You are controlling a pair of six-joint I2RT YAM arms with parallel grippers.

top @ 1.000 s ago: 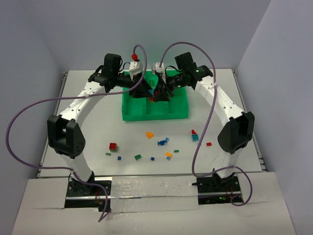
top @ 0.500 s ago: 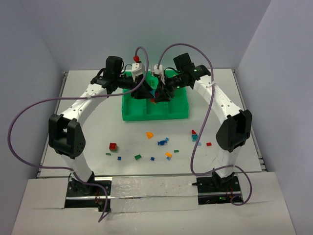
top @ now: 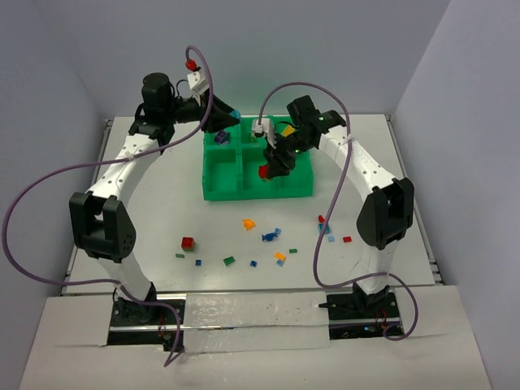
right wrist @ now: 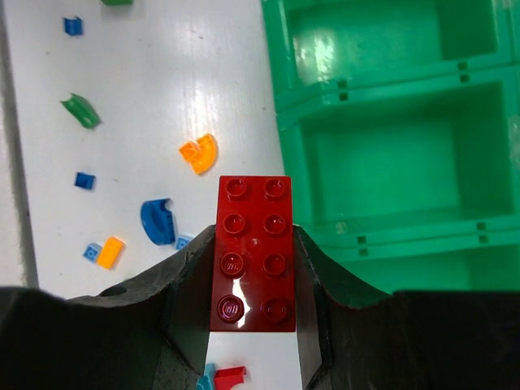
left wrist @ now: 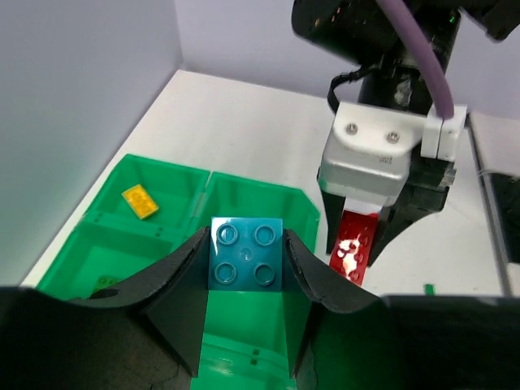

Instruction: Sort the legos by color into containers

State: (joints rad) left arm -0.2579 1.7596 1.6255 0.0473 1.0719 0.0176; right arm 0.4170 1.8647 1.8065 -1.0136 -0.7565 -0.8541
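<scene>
I work on a white worktop (top: 162, 203), boxed in on three sides by plain, pale lavender-grey walls: the back wall (top: 260, 49), the left wall (top: 32, 122) and the right wall (top: 475, 122). A grey metal rail (top: 433, 252) runs along the worktop's right edge, and another along its left. Nearest my bases lies a white board (top: 260, 366), with a glossy strip of tape (top: 252, 313) just beyond it that catches a glare. The light is soft and even, and the shadows are faint.

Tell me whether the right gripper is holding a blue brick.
No: the right gripper is clamped on a red brick.
</scene>
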